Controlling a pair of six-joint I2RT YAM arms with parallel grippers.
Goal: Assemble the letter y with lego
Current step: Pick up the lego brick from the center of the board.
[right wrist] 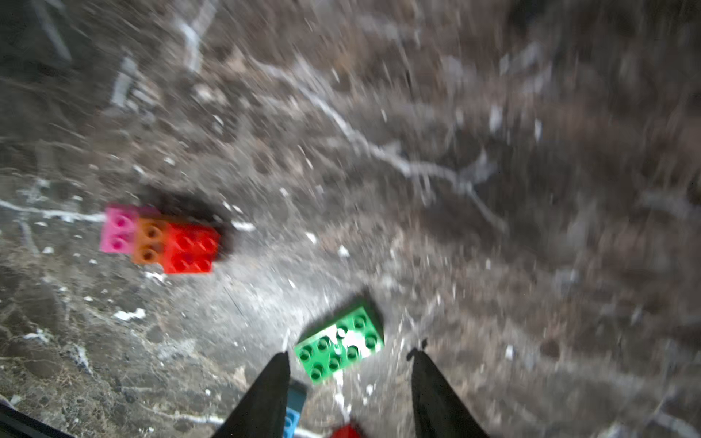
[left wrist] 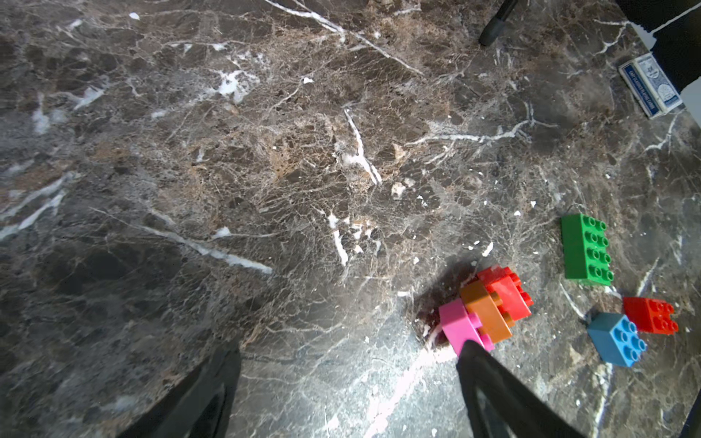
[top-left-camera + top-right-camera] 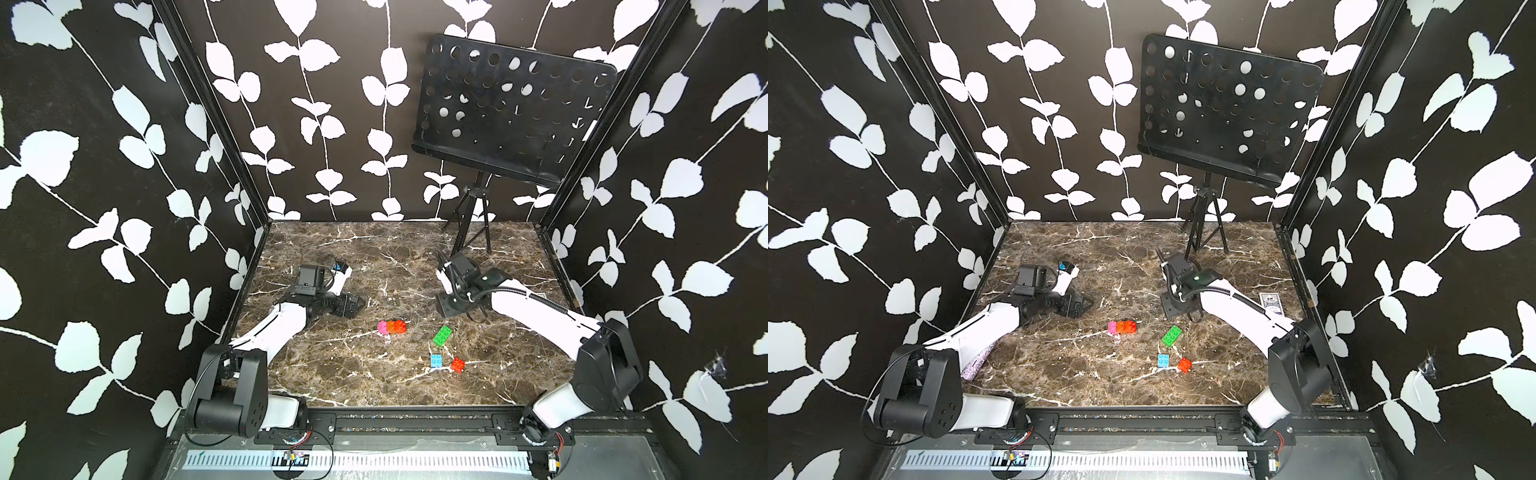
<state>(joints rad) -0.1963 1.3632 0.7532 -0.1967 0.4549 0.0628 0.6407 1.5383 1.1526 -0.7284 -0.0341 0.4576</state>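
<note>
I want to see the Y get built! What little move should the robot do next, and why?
Probably lower the right pincer onto the green brick and close. Its jaws stand open and empty close to that loose brick, while the pink-orange-red stack already lies joined.

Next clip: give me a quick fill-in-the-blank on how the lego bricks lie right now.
1. The joined stack contains ____ bricks.
2. The pink brick is joined directly to the ____ brick.
3. The longest loose brick is coloured ____.
4. Beside the blue brick lies a loose ____ brick.
Missing words: three; orange; green; red.
</note>
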